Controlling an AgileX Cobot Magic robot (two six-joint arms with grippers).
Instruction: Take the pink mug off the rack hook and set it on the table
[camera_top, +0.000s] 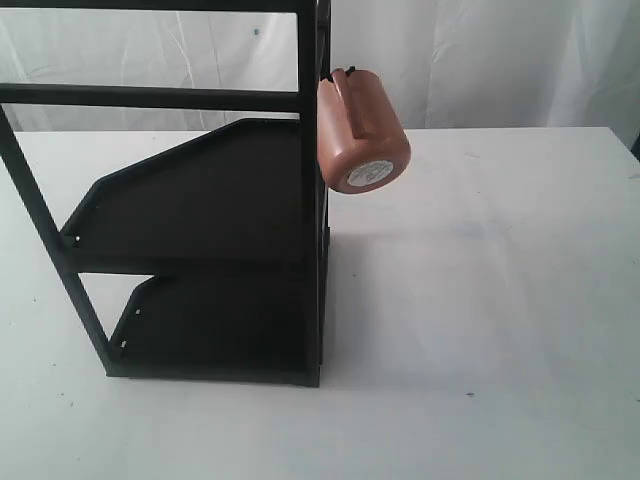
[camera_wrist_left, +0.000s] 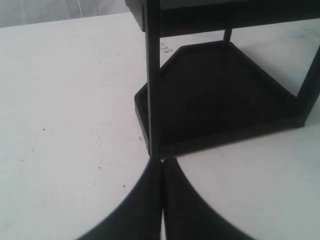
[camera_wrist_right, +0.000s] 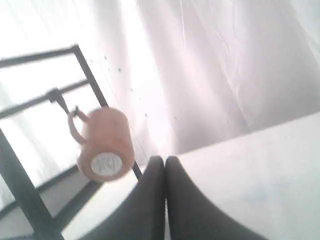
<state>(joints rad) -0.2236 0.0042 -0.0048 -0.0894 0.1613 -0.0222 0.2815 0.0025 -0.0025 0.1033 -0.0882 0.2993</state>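
Observation:
The pink mug hangs by its handle on the rack hook at the right post of the tall black rack, its stickered base facing out. The right wrist view shows the same pink mug hanging from the rack hook, a short way beyond my right gripper, which is shut and empty. My left gripper is also shut and empty, well above the white table, close to the rack's bottom corner post. Neither arm appears in the exterior view.
The black rack has two shelves and stands on the left half of the table. A white curtain hangs behind the table. The rack's lower shelf lies just beyond the left gripper.

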